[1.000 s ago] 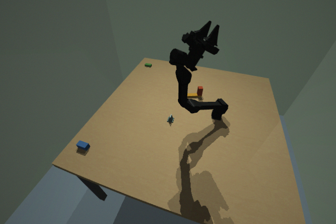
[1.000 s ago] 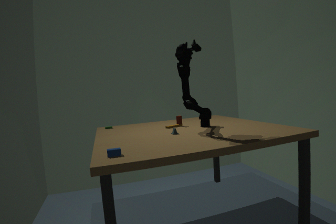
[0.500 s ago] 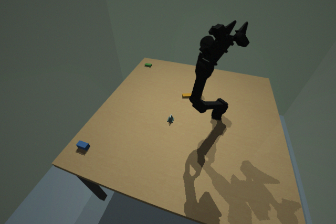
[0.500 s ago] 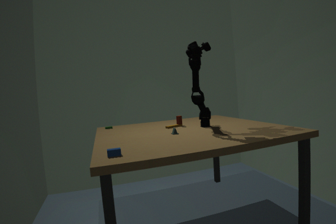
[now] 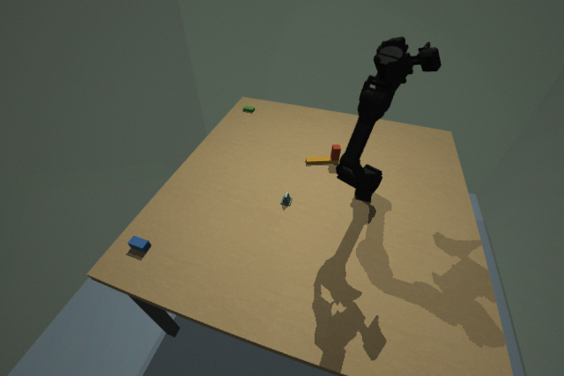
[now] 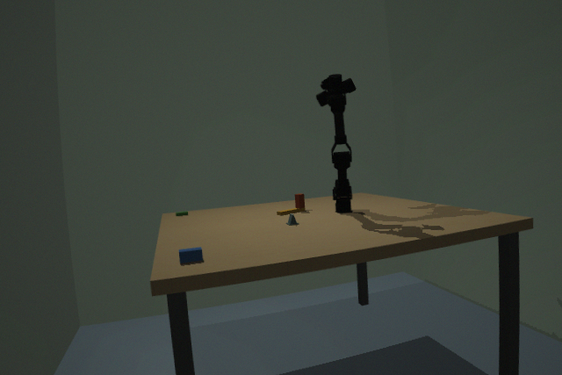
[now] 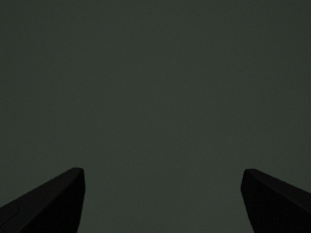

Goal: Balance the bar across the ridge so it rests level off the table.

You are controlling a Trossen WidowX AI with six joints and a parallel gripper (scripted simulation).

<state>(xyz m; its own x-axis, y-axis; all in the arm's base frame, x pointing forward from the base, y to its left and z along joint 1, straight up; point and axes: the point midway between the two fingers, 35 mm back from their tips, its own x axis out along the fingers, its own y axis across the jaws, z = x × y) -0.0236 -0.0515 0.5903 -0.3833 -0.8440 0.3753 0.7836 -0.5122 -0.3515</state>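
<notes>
1. Top view, and the exterior view too, show the tabletop [image 5: 227, 226] [image 6: 254, 243] carrying the bar and the ridge; nothing has been lifted off it.
2. The one arm [image 5: 361, 135] [image 6: 339, 123] rises near the bar, so reach should not be the hard part; direction is.
3. The hand [image 5: 411, 60] [image 6: 335, 90] [image 7: 165, 181] is high above the tabletop, its fingers spread and grasping nothing. The wrist view holds only wall between them, so it faces away from the work. From the hand, the bar is far below and, in both outside views, toward picture left.
4. The yellow bar [image 5: 318, 160] [image 6: 288, 211] lies flat, its long axis running nearly left to right in the top view. The coming move probably calls for swinging the hand down and turning it so the fingers close across that axis, near mid-length.
5. The red block [image 5: 336, 152] [image 6: 299, 200] stands upright at the bar's right end; whether they touch I cannot tell. A finger coming down there could knock it.
6. The small grey ridge [image 5: 285, 199] [image 6: 291, 219] sits apart from the bar, nearer the camera and leftward in the top view. The bar should cross it at its middle, or one end may tip onto the tabletop.
</notes>
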